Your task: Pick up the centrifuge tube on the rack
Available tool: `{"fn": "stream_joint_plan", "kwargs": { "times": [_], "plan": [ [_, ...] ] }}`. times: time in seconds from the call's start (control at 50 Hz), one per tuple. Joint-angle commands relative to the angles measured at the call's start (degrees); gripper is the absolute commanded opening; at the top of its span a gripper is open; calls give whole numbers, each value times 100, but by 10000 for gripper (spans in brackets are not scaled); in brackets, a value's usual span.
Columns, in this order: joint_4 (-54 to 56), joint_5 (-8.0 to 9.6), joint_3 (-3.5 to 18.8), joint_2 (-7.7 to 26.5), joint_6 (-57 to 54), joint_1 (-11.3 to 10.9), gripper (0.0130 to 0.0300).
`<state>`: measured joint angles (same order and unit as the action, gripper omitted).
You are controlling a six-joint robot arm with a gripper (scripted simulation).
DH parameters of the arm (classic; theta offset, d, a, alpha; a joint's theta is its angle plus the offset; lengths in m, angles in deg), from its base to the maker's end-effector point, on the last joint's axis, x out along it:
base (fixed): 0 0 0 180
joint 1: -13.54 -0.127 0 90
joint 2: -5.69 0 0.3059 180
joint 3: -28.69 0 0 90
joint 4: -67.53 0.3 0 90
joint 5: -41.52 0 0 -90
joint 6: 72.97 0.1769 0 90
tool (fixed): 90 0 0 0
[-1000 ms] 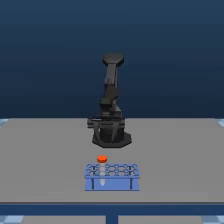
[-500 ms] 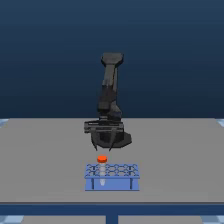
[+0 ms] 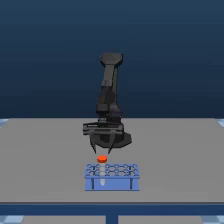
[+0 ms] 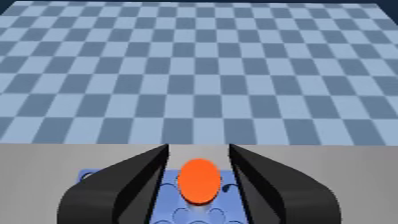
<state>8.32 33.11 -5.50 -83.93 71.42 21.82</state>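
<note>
The hand (image 3: 102, 150) hangs spread and empty directly above the centrifuge tube (image 3: 102, 160), seated in the rack (image 3: 111, 184); descent, closing and lifting remain

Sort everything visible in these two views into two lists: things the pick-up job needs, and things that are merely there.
Needed for the job:
- centrifuge tube, orange-red cap, standing in the rack
- rack, blue
- hand, fingers either side of the cap, not closed on it

Merely there:
- grey table
- checkered floor
- no loose clutter is visible
</note>
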Motion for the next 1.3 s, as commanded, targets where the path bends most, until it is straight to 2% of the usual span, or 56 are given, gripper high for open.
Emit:
{"fn": "stream_joint_plan", "kwargs": {
  "times": [0.02, 0.4, 0.9, 1.3],
  "plan": [
    [-54, 9, 29, 31, 88, 4, 300],
    [171, -14, 19, 65, -142, 5, 300],
    [1021, -111, -81, 118, -996, 2, 300],
    [1979, -292, -184, 267, -1970, 2, 300]
  ]
}}
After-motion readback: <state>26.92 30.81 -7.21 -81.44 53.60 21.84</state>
